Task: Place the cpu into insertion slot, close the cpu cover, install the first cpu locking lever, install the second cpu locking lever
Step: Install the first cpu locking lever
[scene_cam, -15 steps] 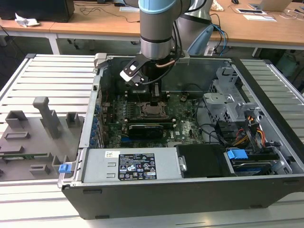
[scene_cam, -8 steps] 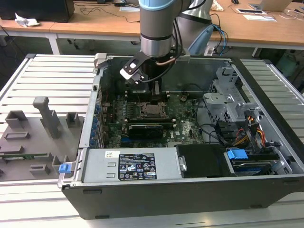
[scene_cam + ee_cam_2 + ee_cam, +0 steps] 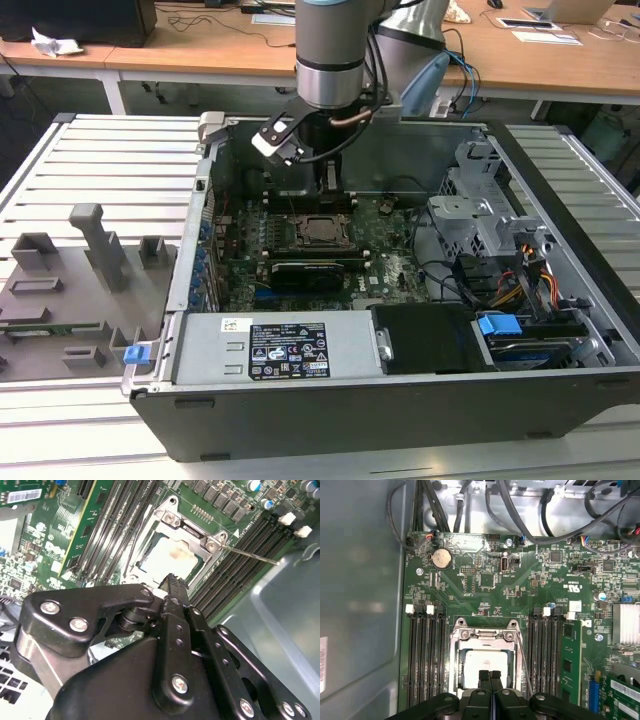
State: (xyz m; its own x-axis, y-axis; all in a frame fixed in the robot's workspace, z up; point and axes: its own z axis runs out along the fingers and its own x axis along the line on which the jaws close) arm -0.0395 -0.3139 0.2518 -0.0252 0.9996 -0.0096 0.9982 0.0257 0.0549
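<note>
Two fingertips of the end effector are squeezed together, empty, probably to push like one stick. They hover over the cpu, lying in the insertion slot under the cpu cover.

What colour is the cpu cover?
Silver-grey bare metal; the cpu cover shows best in the first wrist view.

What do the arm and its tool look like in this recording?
The arm is a silver-grey cylinder with light blue trim and black cables running alongside. The tool is matte black, with two narrow fingers on hinged links fastened with silver screws.
</note>
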